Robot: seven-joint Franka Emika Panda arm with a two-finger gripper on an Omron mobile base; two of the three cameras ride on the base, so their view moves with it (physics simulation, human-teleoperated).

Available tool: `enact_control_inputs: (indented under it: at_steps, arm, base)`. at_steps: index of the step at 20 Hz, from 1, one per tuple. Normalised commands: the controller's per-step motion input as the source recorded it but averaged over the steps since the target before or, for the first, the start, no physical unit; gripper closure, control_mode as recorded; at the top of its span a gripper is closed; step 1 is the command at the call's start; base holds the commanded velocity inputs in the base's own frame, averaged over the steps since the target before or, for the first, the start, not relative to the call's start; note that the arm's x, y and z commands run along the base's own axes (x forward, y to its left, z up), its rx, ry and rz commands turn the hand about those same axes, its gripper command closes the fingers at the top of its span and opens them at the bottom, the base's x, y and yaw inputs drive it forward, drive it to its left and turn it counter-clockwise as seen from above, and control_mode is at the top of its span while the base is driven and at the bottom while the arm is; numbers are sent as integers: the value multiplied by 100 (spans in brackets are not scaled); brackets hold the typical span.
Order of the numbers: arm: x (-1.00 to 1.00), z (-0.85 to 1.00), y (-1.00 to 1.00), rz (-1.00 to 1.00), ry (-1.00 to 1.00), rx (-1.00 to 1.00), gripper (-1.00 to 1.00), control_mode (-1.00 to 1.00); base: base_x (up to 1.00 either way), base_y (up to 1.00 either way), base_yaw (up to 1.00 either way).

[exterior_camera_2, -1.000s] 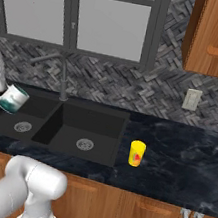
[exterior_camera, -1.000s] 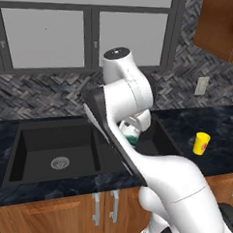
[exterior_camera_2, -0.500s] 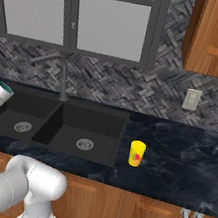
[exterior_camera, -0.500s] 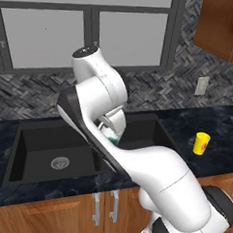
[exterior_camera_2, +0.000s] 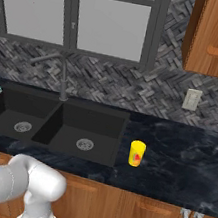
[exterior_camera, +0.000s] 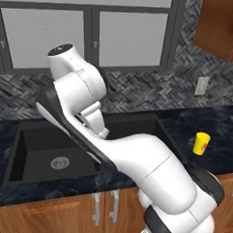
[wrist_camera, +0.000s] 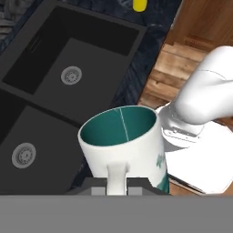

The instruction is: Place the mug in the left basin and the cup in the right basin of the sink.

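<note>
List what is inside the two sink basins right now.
The left basin and the right basin each show only a round steel drain. The mug hangs above them; the cup stands on the counter. The arm covers part of both basins in the left base view.

White, teal-lined mug (wrist_camera: 125,145); yellow cup (exterior_camera_2: 136,153); black sink (exterior_camera_2: 58,122)

We see the white arm (exterior_camera: 135,158) rise from the lower right of the left base view and fold leftward, its dark-capped joint uppermost. The gripper (wrist_camera: 117,184) grips the mug (wrist_camera: 125,145) by its handle (finger tips themselves hidden beneath it), held aloft.
</note>
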Motion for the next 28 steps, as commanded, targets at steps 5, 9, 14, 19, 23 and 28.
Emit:
enact_control_inputs:
  at_steps: [5,9,14,19,23,28]
  arm:
    - [31,-11,23,-2,-1,0,100,-100]
    - [28,-15,9,0,0,-1,100,-100]
    - [28,-24,9,0,-5,-6,100,-100]
    - [30,-30,14,1,-7,-4,100,-100]
    - [33,-24,18,4,-1,0,100,-100]
    - [34,-24,18,15,0,0,100,-100]
  base:
    - [0,0,0]
    - [0,0,0]
    - [0,0,0]
    - [0,0,0]
    - [0,0,0]
    - [0,0,0]
